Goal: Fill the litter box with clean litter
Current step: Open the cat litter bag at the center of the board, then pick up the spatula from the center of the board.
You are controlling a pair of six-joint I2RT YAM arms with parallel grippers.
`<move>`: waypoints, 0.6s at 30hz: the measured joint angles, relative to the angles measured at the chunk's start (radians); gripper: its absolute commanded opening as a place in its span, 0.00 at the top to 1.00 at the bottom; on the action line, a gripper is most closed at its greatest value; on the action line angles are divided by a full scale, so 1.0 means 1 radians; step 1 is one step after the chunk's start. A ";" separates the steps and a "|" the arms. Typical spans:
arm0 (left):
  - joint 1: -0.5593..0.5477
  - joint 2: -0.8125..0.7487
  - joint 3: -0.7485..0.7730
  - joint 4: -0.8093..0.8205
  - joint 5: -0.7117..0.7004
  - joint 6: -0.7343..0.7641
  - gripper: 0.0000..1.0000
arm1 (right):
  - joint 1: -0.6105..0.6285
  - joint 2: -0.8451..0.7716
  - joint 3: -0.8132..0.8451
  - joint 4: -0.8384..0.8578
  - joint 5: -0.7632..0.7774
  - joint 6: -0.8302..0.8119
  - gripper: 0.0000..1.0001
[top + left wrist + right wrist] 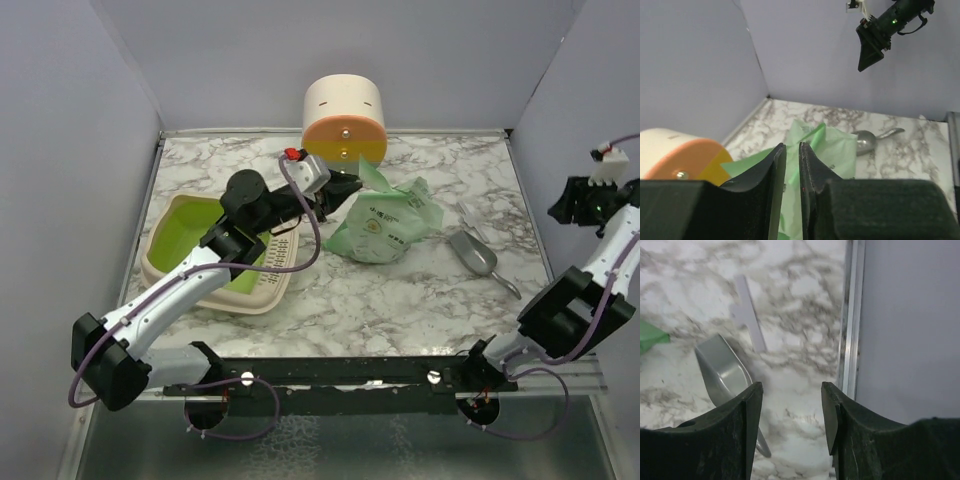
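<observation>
Near the top flap of the soft mint-green plastic litter bag [385, 228], my left tool [792, 146] has its fingers nearly together above the grey-veined white marbled worktop [400, 300]. The cream-beige plastic litter box [185, 222], lime-green inside, lies just left of the bag. My right tool [790, 387] hangs spread beside the plain grey wall [910, 315], over a small grey metal scoop [722, 370].
</observation>
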 measured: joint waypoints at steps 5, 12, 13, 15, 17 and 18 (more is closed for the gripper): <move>-0.098 0.150 0.125 -0.190 -0.027 -0.025 0.72 | -0.203 0.142 -0.152 -0.067 -0.099 -0.153 0.44; -0.192 0.231 0.089 -0.247 -0.132 -0.068 0.49 | -0.197 0.102 -0.291 -0.135 -0.167 -0.290 0.40; -0.195 0.232 0.087 -0.247 -0.143 -0.073 0.49 | -0.197 0.097 -0.295 -0.136 -0.170 -0.302 0.40; -0.202 0.233 0.087 -0.239 -0.162 -0.077 0.48 | -0.186 0.088 -0.308 -0.131 -0.171 -0.323 0.39; -0.214 0.233 0.087 -0.232 -0.182 -0.076 0.47 | -0.159 0.069 -0.344 -0.108 -0.161 -0.338 0.38; -0.227 0.235 0.087 -0.229 -0.191 -0.075 0.47 | -0.135 0.056 -0.369 -0.094 -0.151 -0.344 0.37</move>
